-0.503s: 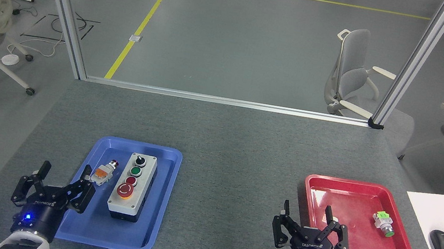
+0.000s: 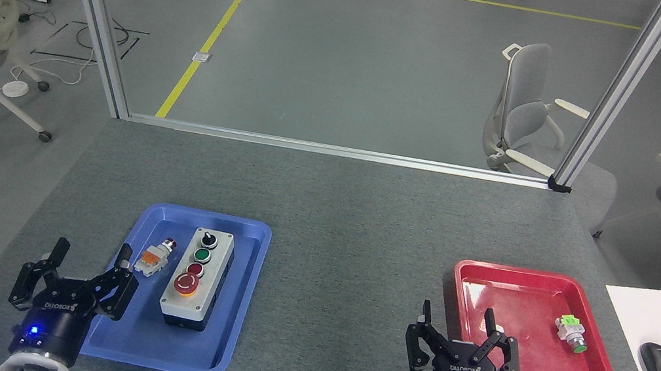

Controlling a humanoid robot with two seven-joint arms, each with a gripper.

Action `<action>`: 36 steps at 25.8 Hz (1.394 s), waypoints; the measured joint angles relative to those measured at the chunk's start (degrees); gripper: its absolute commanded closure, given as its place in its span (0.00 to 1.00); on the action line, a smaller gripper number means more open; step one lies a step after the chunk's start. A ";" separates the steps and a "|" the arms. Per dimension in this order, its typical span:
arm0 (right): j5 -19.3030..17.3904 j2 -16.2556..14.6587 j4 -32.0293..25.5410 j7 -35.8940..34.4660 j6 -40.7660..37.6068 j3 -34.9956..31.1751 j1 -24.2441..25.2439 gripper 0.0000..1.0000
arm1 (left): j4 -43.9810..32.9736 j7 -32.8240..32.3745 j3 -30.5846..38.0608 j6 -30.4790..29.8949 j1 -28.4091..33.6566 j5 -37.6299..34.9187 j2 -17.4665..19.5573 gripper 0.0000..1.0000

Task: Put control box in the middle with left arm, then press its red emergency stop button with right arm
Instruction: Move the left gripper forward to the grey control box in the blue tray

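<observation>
- Two trays flank a bare strip of counter (image 2: 351, 262); that strip is the middle, kept free as the drop zone for the box.
- Blue tray (image 2: 224, 354) sits on the left, inside left-arm reach, which fits the left arm doing the move.
- Red tray (image 2: 468, 280) on the right holds two loose green-bodied buttons only, not part of the job.
- Box (image 2: 197, 278) lies in the blue tray, long axis running away from me, face up, so the button row is readable. Not yet moved.
- Left claw (image 2: 85, 269) hangs over the tray's near-left edge, fingers spread, empty, near the box but not touching. My read: staging for a grasp across the box's narrow sides.
- Right claw (image 2: 458, 337) is spread and empty over the red tray's left rim, parked clear of the middle.
- Orange-bodied loose button (image 2: 152, 257) lies just left of the box, close to the left claw's right finger; likely in the way of a side grasp.
- E-stop (image 2: 185, 284) is the row's nearest button.
</observation>
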 measured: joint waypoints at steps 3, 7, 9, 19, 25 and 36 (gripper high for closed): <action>-0.07 -0.06 0.00 -0.10 -0.23 0.09 0.07 0.01 | -4.02 0.14 -0.33 -0.38 3.56 0.06 -0.52 0.01; -0.62 -0.12 -0.01 -0.28 -0.23 0.16 0.20 0.01 | -8.20 0.18 -1.34 -0.44 7.10 -0.58 -2.17 0.01; -0.87 -0.02 -0.01 -0.34 -0.22 -0.01 0.19 0.01 | -8.66 0.02 -2.37 0.30 7.75 -2.42 -3.28 0.01; -1.22 0.05 0.72 -0.48 -0.51 -0.24 0.26 0.01 | -1.04 -0.69 -11.31 12.47 6.95 -16.26 -9.88 0.01; -1.23 0.30 0.86 -0.49 -0.32 -0.06 0.21 0.01 | 6.51 -0.93 -13.18 16.02 2.29 -16.79 -11.13 0.01; -0.84 2.05 1.97 -0.60 -1.84 0.21 -0.25 0.01 | 13.92 -0.89 -13.41 17.30 -2.62 -16.75 -12.39 0.01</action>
